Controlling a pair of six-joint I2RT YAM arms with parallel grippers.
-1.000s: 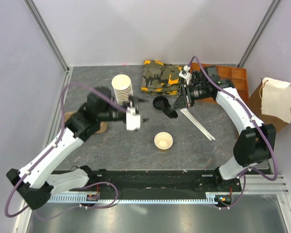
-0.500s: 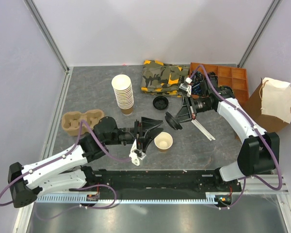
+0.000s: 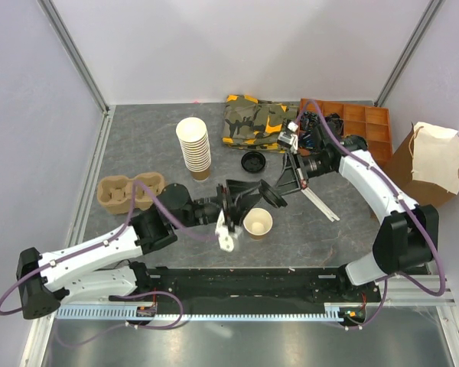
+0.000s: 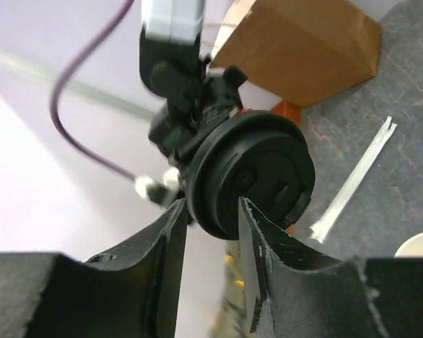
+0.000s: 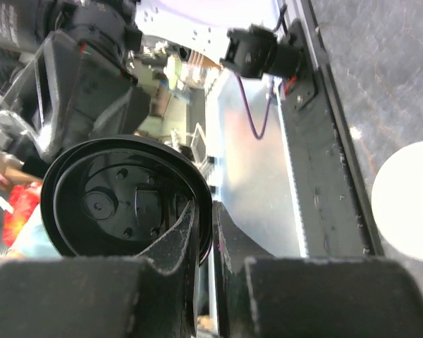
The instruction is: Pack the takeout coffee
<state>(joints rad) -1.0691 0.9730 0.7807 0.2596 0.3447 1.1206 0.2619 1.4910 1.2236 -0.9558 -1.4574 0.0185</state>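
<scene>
Holding a black lid (image 3: 271,193) by its rim, the right gripper (image 3: 280,189) is clamped tight. The lid stands tilted on edge over the middle of the table (image 3: 138,130). Right wrist view: the lid's (image 5: 120,197) rim is wedged between both fingers (image 5: 173,243).

Left gripper (image 3: 246,200) comes in from the left edge side, jaws moderately apart, empty. Left wrist view: its two fingers (image 4: 170,243) sit either side of the lid's (image 4: 257,176) lower rim. Contact cannot be told.

Paper cup (image 3: 258,222) is upright and open-topped, with the cream inside showing, between the table's middle and its near edge, just beside the left gripper's tips.

- Stack of cups (image 3: 193,145) stands toward the far edge, with a spare lid (image 3: 252,161) flat to its right.
- Cup carrier (image 3: 130,189) lies near the left edge.
- Camouflage cloth (image 3: 256,118) lies at the far edge, with an orange tray (image 3: 359,118) in the far right corner.
- Paper bag (image 3: 432,157) stands off the right edge.
- White strips (image 3: 315,197) lie right of the middle.
</scene>
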